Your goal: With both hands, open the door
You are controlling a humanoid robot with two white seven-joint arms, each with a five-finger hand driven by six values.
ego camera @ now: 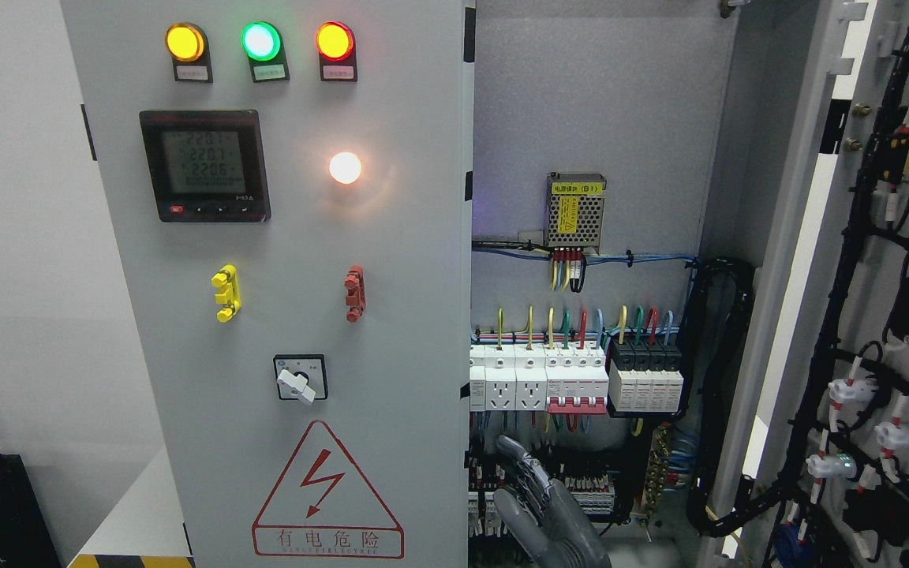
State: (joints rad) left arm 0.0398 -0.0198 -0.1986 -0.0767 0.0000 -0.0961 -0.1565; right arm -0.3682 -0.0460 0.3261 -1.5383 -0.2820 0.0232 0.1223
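Right of the grey hand (side unclear, fingers straight, pressed together, holding nothing) stands the swung-open right door, stiff heavy metal carrying wiring, best pushed at its free edge; left door remains shut.

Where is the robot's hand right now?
Head view: a hand rises from the bottom edge, centre-right, inside the open cabinet, just below the breakers.

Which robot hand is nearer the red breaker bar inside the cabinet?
Right. The right robot hand sits below and slightly left of the red breaker bar, not touching; the left robot hand is out of view.
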